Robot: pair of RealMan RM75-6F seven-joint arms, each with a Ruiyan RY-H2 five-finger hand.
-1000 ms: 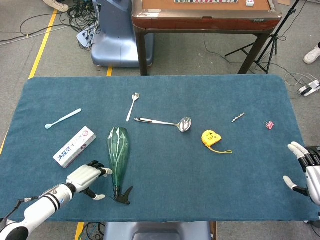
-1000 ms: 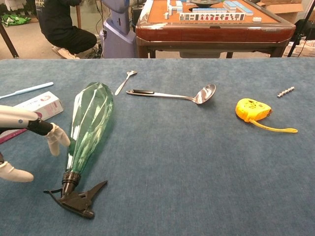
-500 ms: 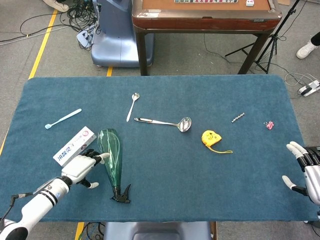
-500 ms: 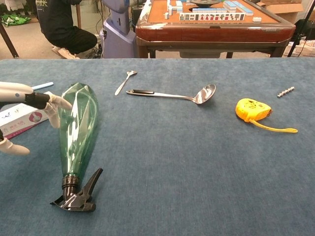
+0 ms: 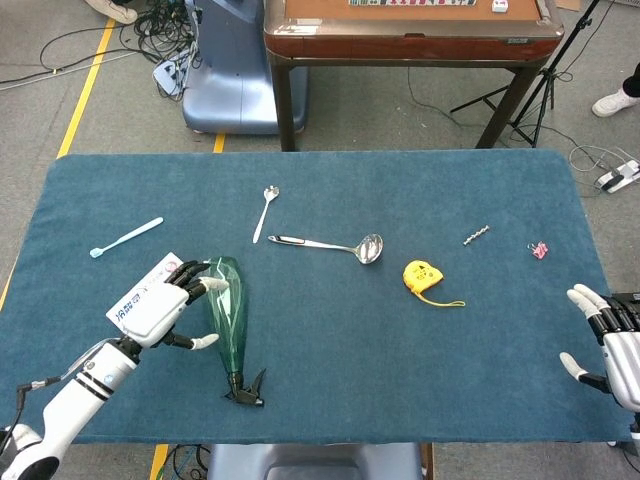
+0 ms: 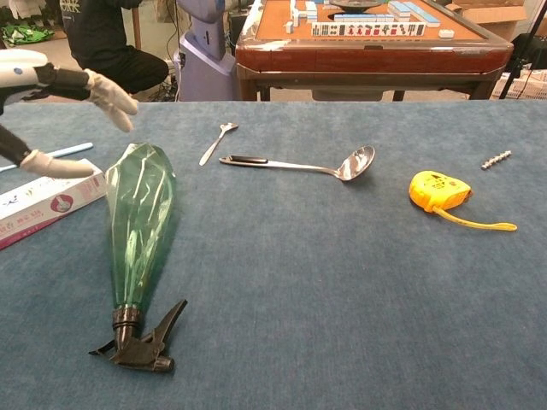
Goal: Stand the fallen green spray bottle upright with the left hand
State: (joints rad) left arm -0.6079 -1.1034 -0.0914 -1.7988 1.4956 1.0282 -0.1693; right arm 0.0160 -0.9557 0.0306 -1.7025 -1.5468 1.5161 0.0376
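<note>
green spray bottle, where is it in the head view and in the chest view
Head view: the green spray bottle lies lower left of centre, black nozzle toward the near table edge.
Chest view: the bottle lies at left, nozzle nearest the camera.
Shared landmark: the white box just left of it.

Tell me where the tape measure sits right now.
The yellow tape measure lies right of centre on the table in the head view, just to the right of the ladle bowl and short of the drill bit.

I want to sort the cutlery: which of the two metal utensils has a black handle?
The ladle, lying crosswise mid-table with its bowl to the right. Its handle end is black. The small spoon beside it is all silver.
</note>
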